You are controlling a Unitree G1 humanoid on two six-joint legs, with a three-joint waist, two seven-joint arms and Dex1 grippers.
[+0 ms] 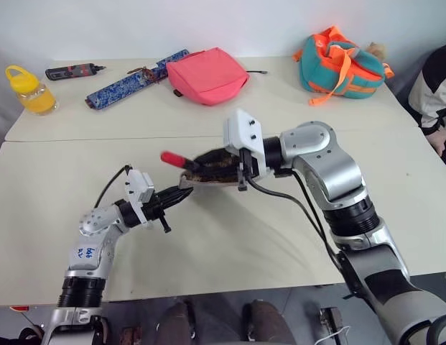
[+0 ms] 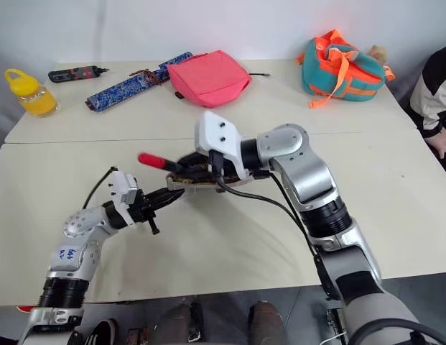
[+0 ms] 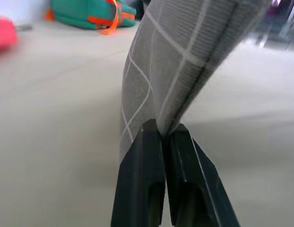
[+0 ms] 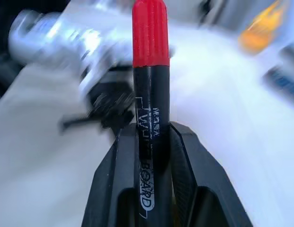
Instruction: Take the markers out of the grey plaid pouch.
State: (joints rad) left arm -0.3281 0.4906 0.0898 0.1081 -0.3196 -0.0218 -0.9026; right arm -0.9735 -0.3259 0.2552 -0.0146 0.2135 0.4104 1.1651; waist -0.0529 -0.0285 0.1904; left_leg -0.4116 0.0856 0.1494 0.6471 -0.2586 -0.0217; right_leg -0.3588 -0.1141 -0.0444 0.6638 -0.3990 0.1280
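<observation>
Pale beige desk [image 1: 230,244] against a white wall. Left fingers [image 3: 158,142] pinched tight on the grey plaid pouch [image 3: 184,61], lifted above mid-desk; right fingers [image 4: 151,137] clamp a red-capped marker [image 4: 150,71]. The pouch's far end is hidden behind the right wrist.

Marker [image 4: 150,94]: red cap, black body, white lettering
Grey plaid pouch [image 3: 184,61]: grey weave, thin white grid, brown lining
Soft pouch [image 1: 206,75]: plain pink
Long case [image 1: 133,80]: blue, small pale pattern
Bag [image 1: 341,65]: teal, orange straps
Jar [image 1: 30,90]: yellow lid, amber contents
Tool [image 1: 72,71]: black and red
Table [image 1: 230,244]: cream
Gripper fingers [image 3: 151,189]: black
</observation>
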